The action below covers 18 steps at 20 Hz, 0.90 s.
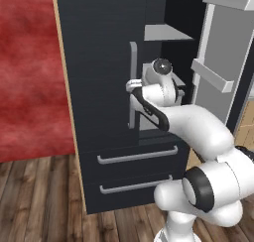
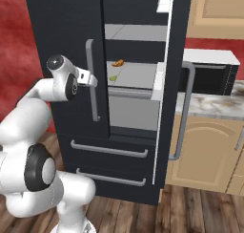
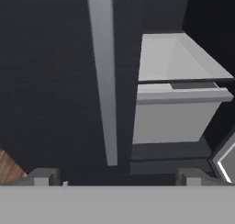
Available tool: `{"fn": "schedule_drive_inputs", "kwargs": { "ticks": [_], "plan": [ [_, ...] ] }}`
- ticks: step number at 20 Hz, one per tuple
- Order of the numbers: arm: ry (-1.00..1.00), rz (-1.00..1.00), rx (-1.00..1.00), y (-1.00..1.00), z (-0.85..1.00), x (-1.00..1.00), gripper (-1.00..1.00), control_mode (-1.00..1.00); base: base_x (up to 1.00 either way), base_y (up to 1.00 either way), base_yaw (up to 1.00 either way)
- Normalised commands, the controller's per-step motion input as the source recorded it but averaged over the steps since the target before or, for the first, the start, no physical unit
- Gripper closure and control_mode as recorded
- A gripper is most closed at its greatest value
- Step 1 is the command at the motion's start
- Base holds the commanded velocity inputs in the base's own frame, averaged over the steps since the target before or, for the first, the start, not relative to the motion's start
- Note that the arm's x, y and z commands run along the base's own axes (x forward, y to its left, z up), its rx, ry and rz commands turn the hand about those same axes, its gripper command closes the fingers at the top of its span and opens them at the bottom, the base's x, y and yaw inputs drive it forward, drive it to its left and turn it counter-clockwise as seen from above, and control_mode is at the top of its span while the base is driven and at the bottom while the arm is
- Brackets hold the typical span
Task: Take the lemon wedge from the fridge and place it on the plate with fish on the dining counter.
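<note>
The fridge's (image 2: 66, 46) left door is standing shut, its handle (image 2: 91, 79) blocking the gripper (image 2: 91, 79) straight ahead. At two o'clock in the right base view, the right door (image 2: 172, 84) is hanging open, leaving a gap onto the shelf (image 2: 138, 77), where the lemon wedge (image 2: 113, 78) and an orange item (image 2: 117, 63) are lying.
</note>
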Motion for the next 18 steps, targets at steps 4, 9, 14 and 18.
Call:
{"fn": "schedule_drive_inputs", "kwargs": {
  "ticks": [4, 9, 14, 18],
  "plan": [
    [0.0, 0.0, -0.02, 0.26, -0.33, 0.59, -1.0, -1.0, 0.0, 0.0, 0.0],
    [0.0, 0.0, 0.0, 0.13, -0.17, 0.66, -1.0, -1.0, 0.0, 0.0, 0.0],
    [-0.01, 0.0, 0.0, -0.04, -0.12, 0.54, -1.0, -1.0, 0.0, 0.0, 0.0],
    [0.0, 0.0, 0.0, 0.0, -0.16, 0.6, -1.0, -1.0, 0.0, 0.0, 0.0]
  ]
}}
